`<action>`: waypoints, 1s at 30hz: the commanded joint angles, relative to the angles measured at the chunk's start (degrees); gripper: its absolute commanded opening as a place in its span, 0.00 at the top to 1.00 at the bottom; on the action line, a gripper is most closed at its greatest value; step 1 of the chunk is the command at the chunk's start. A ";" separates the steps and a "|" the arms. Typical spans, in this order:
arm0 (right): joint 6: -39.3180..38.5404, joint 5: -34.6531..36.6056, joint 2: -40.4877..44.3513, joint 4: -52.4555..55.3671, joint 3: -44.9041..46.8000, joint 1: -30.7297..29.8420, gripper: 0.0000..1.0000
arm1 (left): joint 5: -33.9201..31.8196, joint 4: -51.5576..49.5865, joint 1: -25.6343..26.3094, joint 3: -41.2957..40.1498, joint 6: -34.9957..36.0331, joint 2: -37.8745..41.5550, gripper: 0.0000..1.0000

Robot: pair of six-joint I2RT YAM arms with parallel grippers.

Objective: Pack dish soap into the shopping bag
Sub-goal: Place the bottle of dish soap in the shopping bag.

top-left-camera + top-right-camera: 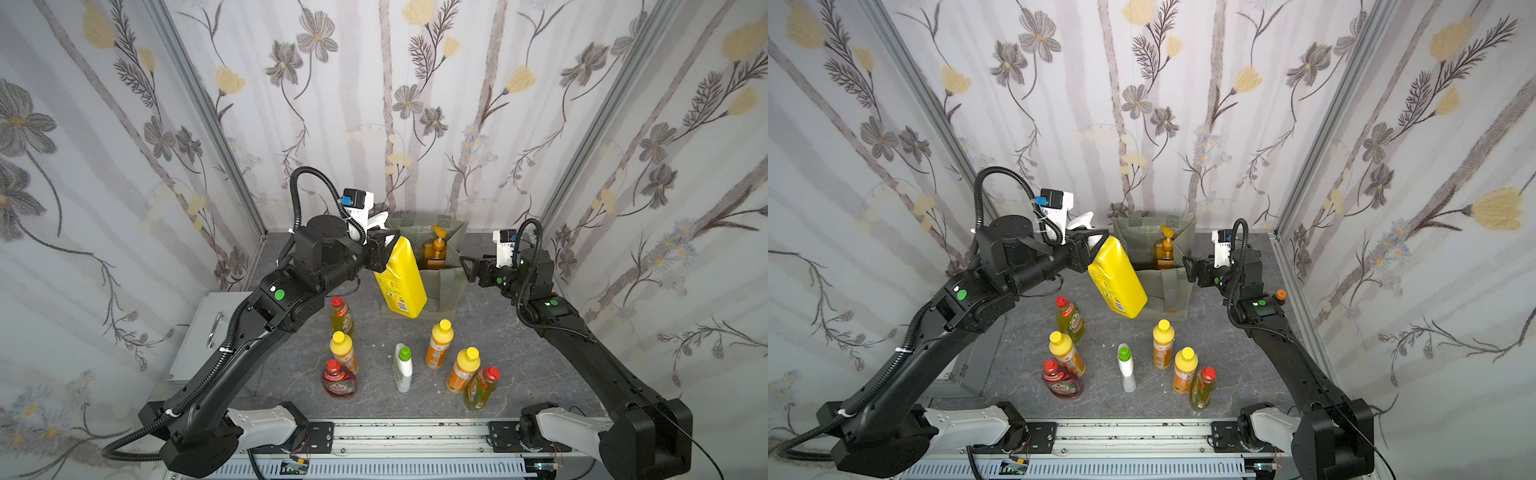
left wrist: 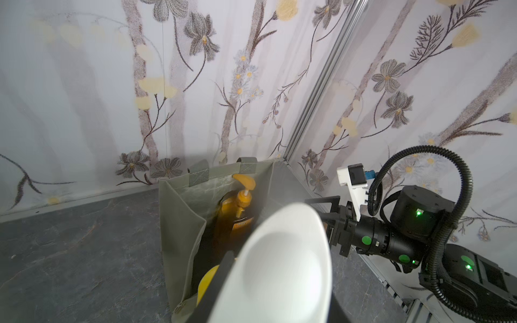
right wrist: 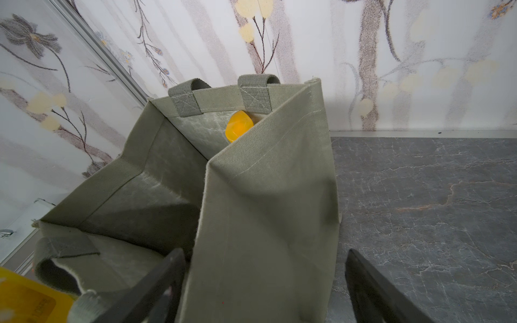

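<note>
In both top views, one large orange plastic pump bottle (image 1: 434, 253) is being shown already standing inside the boxy grey-green fabric shopping bag (image 1: 451, 282) at the far middle of the grey marbled table (image 1: 498, 340). A large yellow plastic pump bottle (image 1: 401, 278) is being held tilted by the left gripper (image 1: 383, 246), whose jaws are pinching its neck under the white pump head (image 2: 279, 265). Its base is hanging just before the bag's near left corner, not yet inside. The right gripper (image 1: 468, 269) is being held spread at the bag's right wall, though contact cannot be told. Seven smaller plastic soap bottles (image 1: 439, 345) are being left standing on the near table, so most of the packing is judged outstanding. Behind the right arm only an orange cap (image 1: 1280, 296) is being shown, and the bag's floor is being hidden by its walls.
</note>
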State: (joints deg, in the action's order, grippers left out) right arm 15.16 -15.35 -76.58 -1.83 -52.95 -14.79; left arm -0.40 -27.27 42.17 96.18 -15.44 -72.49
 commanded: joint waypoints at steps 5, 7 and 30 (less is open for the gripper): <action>-1.11 -0.81 -1.25 -0.46 -0.49 -0.11 0.11 | -0.85 15.67 -0.55 12.89 -1.17 -7.64 1.00; -1.10 -0.85 -1.47 -0.53 -0.58 -0.23 0.11 | -0.48 15.65 -0.82 16.35 -1.13 -10.49 1.00; -0.57 1.04 14.16 -3.89 4.21 -0.20 0.13 | -8.94 7.50 -2.62 42.07 9.26 -38.43 1.00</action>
State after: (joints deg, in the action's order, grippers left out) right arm 14.74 -15.66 -62.39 -3.92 -48.90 -14.94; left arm -7.33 -31.99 39.64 136.70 -7.49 -110.67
